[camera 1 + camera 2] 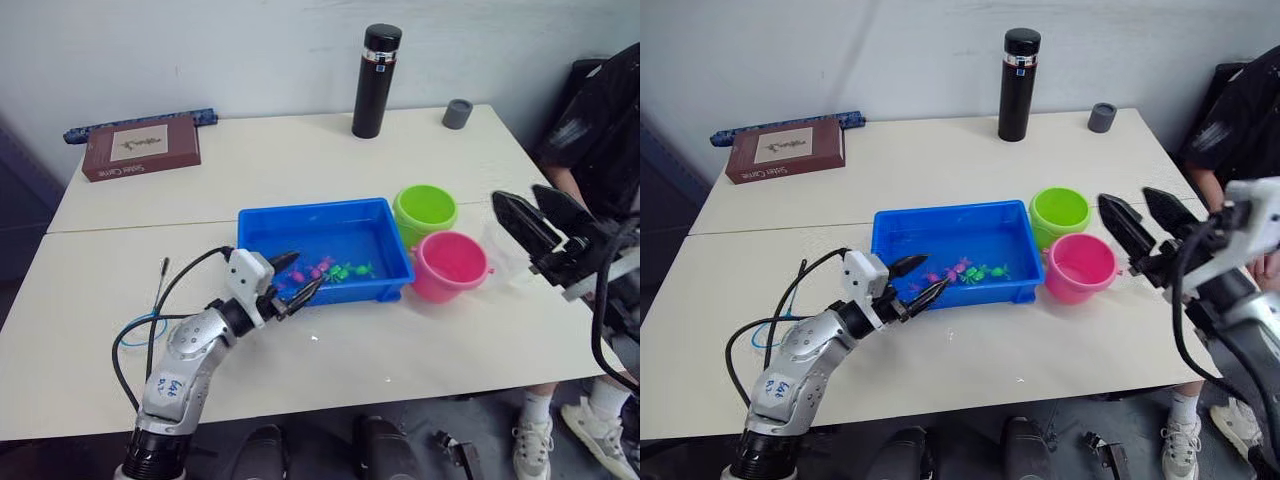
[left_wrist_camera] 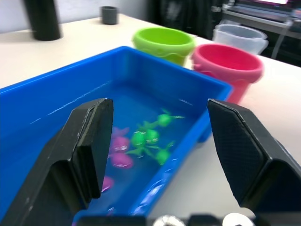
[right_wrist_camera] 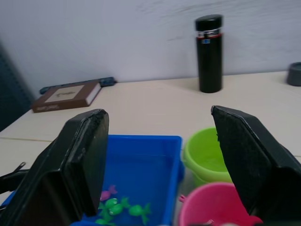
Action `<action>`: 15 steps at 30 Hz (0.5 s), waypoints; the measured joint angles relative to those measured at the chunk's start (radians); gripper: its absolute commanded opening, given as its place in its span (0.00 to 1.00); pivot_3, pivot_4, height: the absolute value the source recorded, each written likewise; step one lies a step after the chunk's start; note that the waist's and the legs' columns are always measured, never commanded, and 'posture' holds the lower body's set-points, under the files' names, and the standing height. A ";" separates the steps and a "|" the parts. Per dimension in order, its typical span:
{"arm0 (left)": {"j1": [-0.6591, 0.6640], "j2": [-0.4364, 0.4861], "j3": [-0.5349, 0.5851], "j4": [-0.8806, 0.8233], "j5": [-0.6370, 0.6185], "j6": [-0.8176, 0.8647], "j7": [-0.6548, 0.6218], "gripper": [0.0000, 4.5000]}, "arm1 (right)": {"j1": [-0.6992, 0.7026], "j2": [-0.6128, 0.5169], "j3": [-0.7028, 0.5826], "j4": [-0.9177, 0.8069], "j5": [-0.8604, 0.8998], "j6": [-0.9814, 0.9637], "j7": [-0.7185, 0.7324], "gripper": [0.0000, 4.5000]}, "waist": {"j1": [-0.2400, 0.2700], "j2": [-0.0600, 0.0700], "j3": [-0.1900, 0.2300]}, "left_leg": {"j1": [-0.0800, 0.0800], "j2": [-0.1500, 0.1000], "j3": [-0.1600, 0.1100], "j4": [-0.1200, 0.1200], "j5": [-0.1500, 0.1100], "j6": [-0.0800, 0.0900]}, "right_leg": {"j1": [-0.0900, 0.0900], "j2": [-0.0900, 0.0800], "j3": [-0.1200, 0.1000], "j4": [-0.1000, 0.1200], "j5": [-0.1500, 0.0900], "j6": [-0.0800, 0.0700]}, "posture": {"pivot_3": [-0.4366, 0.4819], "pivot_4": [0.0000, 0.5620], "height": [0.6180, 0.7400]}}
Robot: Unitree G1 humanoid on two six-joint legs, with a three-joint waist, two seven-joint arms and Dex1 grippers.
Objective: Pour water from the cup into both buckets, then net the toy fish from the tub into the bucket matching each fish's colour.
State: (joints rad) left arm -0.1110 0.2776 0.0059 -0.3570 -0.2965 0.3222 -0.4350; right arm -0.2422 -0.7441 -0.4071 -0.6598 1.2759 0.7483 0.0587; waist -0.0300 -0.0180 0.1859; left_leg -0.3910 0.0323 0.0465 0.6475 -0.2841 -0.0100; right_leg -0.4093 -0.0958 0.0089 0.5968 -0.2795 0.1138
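Note:
The blue tub (image 1: 262,228) sits mid-table holding water, with pink toy fish (image 1: 310,272) and green toy fish (image 2: 150,139) bunched near its front wall. My left gripper (image 1: 308,268) stands open over the tub's near left corner, nothing between its fingers. To the tub's right are the lime green bucket (image 1: 425,212) and, nearer, the pink bucket (image 1: 450,265). Just right of the buckets stands the clear cup (image 2: 240,37). My right gripper (image 1: 516,194) is open and empty, raised by the cup. The net's black wire handle (image 1: 160,285) and blue hoop (image 1: 135,332) lie left of my left arm.
At the table's back stand a tall black flask (image 1: 375,80) and a small grey cup (image 1: 458,113). A brown book (image 1: 140,148) lies at the back left with a blue stick (image 1: 190,118) behind it. A person (image 1: 600,130) in black sits at the right edge.

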 measured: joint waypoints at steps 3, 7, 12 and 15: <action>0.011 0.001 0.060 -0.010 0.011 -0.002 0.056 0.77 | -0.129 -0.017 0.183 0.063 -0.095 0.020 0.117 0.82 | 0.004 0.000 0.000 | 0.000 0.000 -0.002 0.000 0.000 0.000 | 0.000 0.000 -0.002 0.000 0.005 0.008 | 0.48 0.27 1.00; 0.024 0.015 0.135 -0.016 0.015 -0.001 0.100 0.77 | -0.230 -0.019 0.354 0.157 -0.234 0.017 0.290 0.82 | 0.015 0.000 0.000 | -0.003 0.000 -0.004 0.000 -0.001 0.000 | -0.001 -0.001 -0.003 -0.001 0.004 0.008 | 0.48 0.27 1.00; 0.025 0.044 0.244 -0.013 0.021 -0.001 0.155 0.77 | -0.346 -0.004 0.491 0.244 -0.388 -0.020 0.496 0.82 | 0.027 0.000 0.000 | -0.006 0.000 -0.004 0.000 -0.001 0.000 | -0.003 -0.002 -0.004 -0.001 0.005 0.008 | 0.48 0.27 1.00; 0.026 0.057 0.317 -0.002 0.021 -0.001 0.191 0.77 | -0.410 0.033 0.546 0.313 -0.466 -0.052 0.592 0.82 | 0.027 0.000 0.000 | -0.006 0.000 -0.004 0.001 -0.001 0.000 | -0.004 -0.002 -0.005 -0.001 0.005 0.008 | 0.48 0.27 1.00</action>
State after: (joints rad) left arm -0.0851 0.3347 0.3231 -0.3586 -0.2758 0.3209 -0.2442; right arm -0.6518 -0.7114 0.1392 -0.3465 0.8099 0.6968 0.6504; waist -0.0031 -0.0185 0.1861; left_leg -0.3971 0.0323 0.0426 0.6480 -0.2853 -0.0099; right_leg -0.4132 -0.0980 0.0038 0.5955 -0.2748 0.1220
